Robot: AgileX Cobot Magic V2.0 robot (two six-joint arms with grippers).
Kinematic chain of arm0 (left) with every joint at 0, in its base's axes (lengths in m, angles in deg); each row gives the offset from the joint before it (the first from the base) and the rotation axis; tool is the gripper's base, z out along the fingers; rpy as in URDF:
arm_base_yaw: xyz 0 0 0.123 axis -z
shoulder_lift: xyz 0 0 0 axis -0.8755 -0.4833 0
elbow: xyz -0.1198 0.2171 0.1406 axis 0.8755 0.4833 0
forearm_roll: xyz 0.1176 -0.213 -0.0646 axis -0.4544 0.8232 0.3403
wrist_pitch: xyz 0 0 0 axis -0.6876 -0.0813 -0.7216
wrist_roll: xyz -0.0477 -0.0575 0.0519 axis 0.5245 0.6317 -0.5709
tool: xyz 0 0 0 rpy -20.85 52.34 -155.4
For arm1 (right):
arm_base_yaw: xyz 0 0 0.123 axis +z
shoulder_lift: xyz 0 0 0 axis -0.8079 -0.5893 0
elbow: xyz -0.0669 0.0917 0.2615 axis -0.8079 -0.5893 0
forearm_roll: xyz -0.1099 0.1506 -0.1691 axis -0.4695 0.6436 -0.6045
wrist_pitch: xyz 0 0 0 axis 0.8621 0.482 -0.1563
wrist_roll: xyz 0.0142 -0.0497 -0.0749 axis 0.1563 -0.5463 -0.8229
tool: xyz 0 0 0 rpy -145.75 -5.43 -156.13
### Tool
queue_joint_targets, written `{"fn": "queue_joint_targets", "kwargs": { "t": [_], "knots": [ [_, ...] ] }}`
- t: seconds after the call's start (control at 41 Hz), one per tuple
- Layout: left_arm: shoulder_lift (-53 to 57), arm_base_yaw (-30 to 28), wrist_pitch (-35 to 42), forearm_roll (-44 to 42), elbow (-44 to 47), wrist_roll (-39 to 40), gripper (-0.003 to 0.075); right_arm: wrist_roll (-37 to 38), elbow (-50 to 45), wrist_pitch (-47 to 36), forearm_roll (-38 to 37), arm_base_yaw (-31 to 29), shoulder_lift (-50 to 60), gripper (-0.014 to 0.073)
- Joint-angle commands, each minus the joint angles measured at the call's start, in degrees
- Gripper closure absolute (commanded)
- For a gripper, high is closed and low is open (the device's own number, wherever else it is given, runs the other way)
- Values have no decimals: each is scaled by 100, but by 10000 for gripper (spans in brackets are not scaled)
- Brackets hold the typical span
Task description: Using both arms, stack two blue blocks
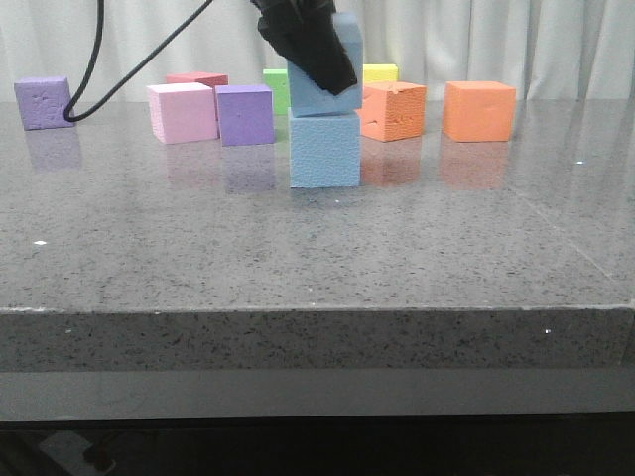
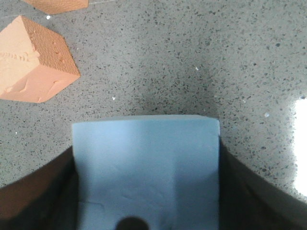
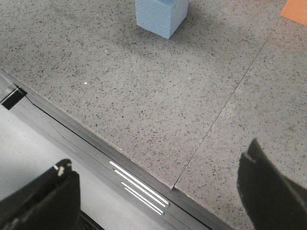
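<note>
A light blue block point(image 1: 324, 151) stands on the grey table point(image 1: 298, 268) in the middle. The second blue block point(image 1: 310, 96) sits on top of it, slightly tilted, with their faces meeting. My black left gripper point(image 1: 319, 59) comes down from above and is shut on this upper block. In the left wrist view the block point(image 2: 146, 163) fills the gap between the dark fingers point(image 2: 33, 194). My right gripper point(image 3: 158, 191) is open and empty over the table's front edge, and is out of the front view. The lower block shows far ahead of it point(image 3: 160, 14).
Behind the stack stand two orange cubes point(image 1: 394, 109) point(image 1: 478, 110), a purple cube point(image 1: 245, 114), a pink cube point(image 1: 183, 112), plus green, yellow and red ones. Another purple cube point(image 1: 44, 102) is at the far left, with a black cable point(image 1: 94, 69) beside it.
</note>
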Motion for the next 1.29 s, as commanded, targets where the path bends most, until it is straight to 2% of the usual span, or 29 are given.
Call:
{"fn": "queue_joint_targets", "kwargs": {
  "t": [0.0,0.195,0.269,0.781,0.904,1.27],
  "knots": [
    [319,49,281,132,-183,0,321,-62,131,-317,89,-43,25,-71],
    [319,49,385,132,-183,0,181,-62,131,-317,89,-43,25,-71],
    [319,49,396,132,-183,0,150,-62,131,-317,89,-43,25,-71],
    [664,49,374,143,-183,253,148,-62,131,-317,89,-43,25,-71],
    [932,49,374,241,-183,827,151,-62,131,-317,89,-43,25,-71],
    [1970,49,225,427,-183,3466,153,-62,131,-317,89,-43,25,-71]
  ]
}}
